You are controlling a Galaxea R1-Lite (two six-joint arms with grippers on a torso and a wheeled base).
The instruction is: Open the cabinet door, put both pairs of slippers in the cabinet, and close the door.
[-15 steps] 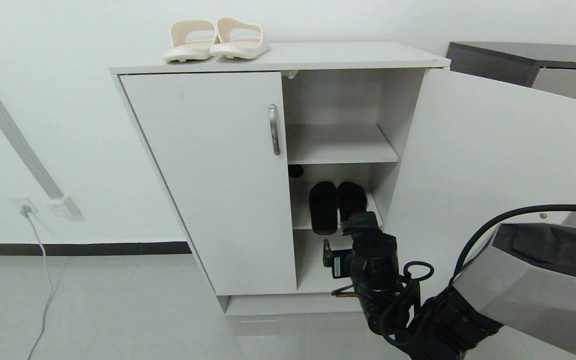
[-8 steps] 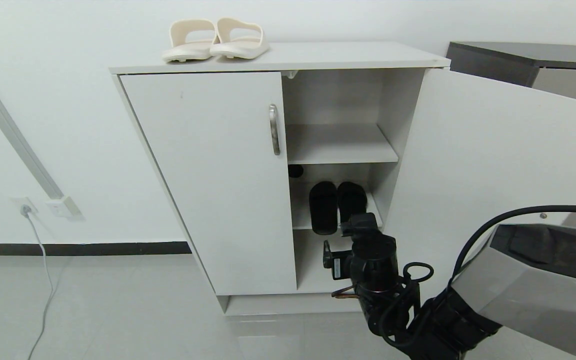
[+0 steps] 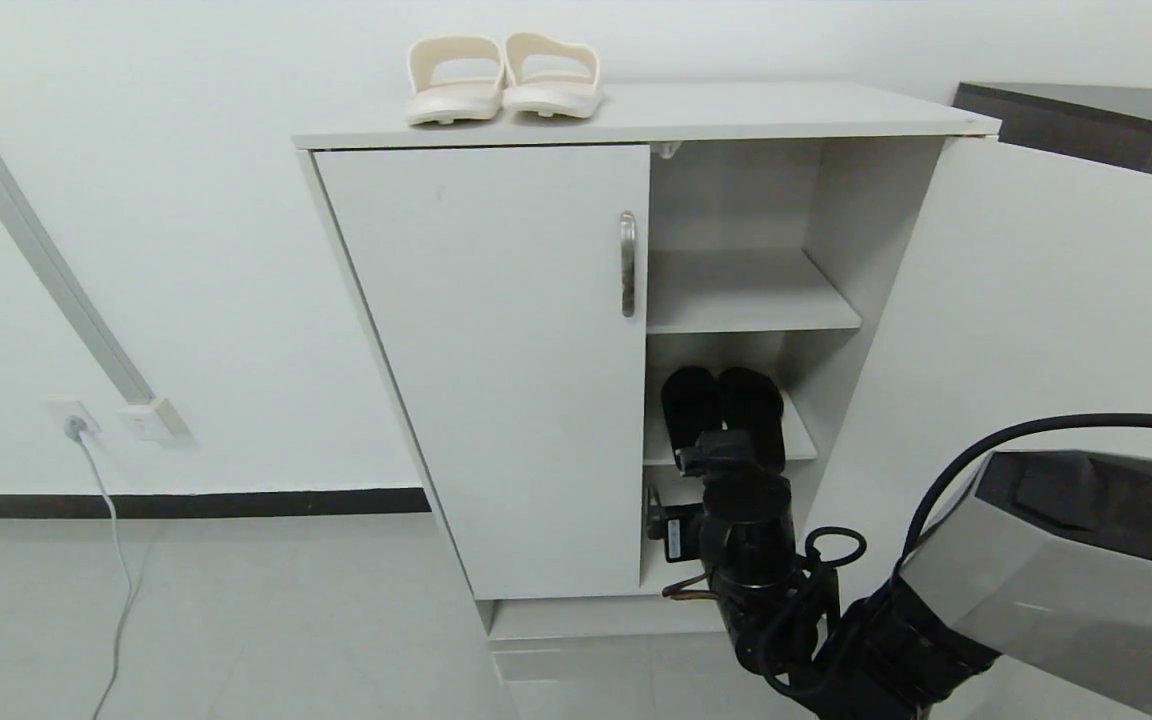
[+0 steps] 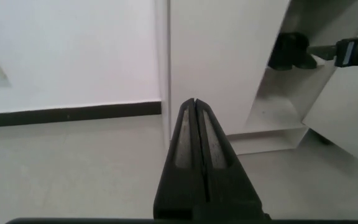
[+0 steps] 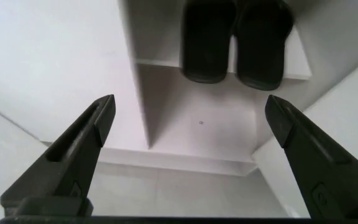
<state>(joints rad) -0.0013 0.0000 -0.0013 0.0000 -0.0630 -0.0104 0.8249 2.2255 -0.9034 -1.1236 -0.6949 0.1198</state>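
Note:
A white cabinet (image 3: pixel 496 350) stands with its left door shut and its right door (image 3: pixel 1036 300) swung wide open. A pair of black slippers (image 3: pixel 726 405) lies on the middle shelf, also seen as black slippers (image 5: pixel 235 37) and black slippers (image 4: pixel 291 50). A pair of beige slippers (image 3: pixel 504 78) sits on the cabinet top, above the shut door. My right gripper (image 5: pixel 188 118) is open and empty, just in front of and below the black slippers, at the open compartment (image 3: pixel 726 450). My left gripper (image 4: pixel 194 124) is shut and empty, low over the floor before the cabinet's shut side.
The upper shelf (image 3: pixel 746 290) is bare. A wall socket with a hanging cable (image 3: pixel 71 420) and a slanted grey duct (image 3: pixel 36 250) are at the left. A dark piece of furniture (image 3: pixel 1086 110) stands behind the open door. Open tiled floor (image 3: pixel 236 620) lies to the left.
The whole head picture has shifted right, so the camera moved. Relative to the cabinet, my right gripper now stands straight before the black slippers instead of slightly to their right.

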